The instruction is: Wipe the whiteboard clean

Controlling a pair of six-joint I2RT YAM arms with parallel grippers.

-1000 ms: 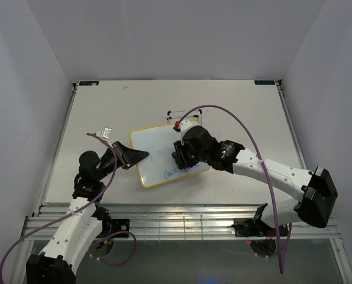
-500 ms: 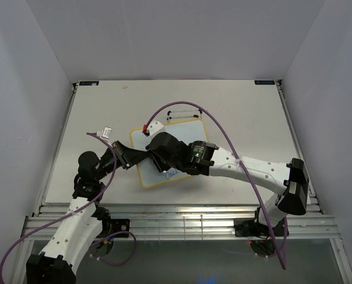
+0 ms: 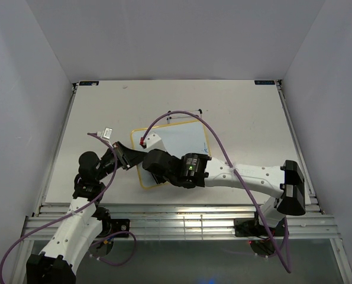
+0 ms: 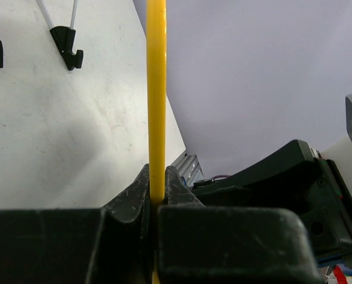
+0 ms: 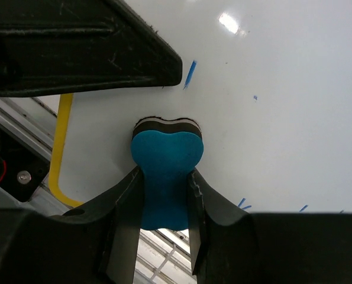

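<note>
Two grippers are working at the whiteboard [image 3: 181, 135], which is held up above the middle of the table [image 3: 105, 100], slightly toward its near edge. My left gripper [image 3: 135, 158] is pinching the board's yellow left rim, jaws closed on it. My right gripper [image 3: 156, 164] is clamping the blue eraser [image 5: 167, 168] and pressing it onto the board's near-left corner. Blue strokes [image 3: 206, 148] are showing at the board's right edge.

blue bone-shaped eraser [image 5: 165, 171], wire stand [image 4: 67, 44], pale table [image 3: 105, 100]
</note>
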